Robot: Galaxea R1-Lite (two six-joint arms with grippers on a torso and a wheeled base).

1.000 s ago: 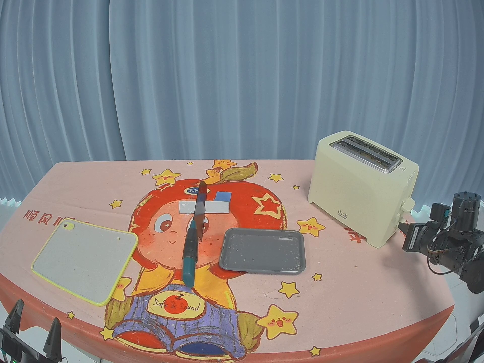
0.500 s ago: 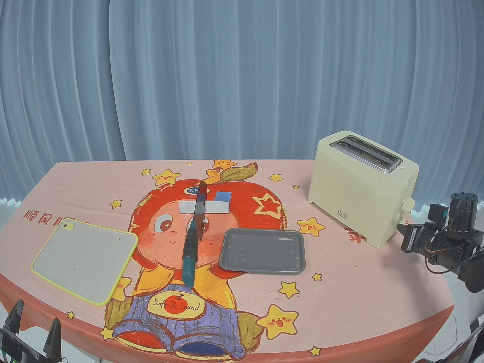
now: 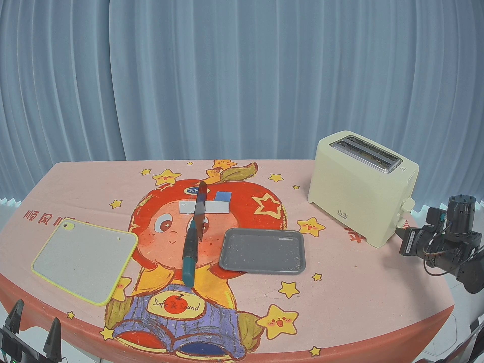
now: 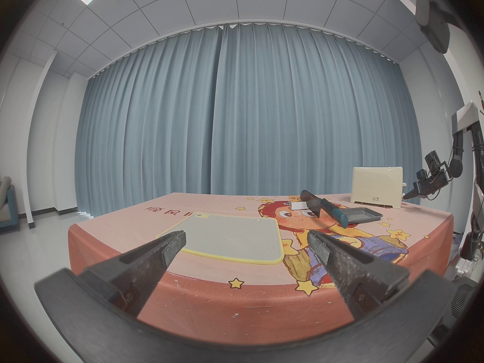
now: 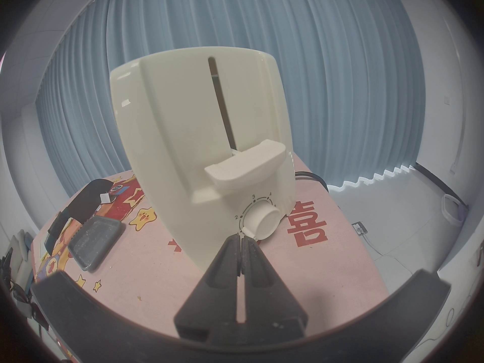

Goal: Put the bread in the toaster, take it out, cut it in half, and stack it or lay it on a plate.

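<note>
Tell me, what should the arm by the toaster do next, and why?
Probably lift the right gripper up under the lever: its jaws are shut close by the knob, and the lever sits low in its slot on the toaster.

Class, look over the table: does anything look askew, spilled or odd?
The knife sits askew: its blade is propped on a small white block, handle down on the cloth. The grey tray carries pale specks, like crumbs. Nothing else stands out.
</note>
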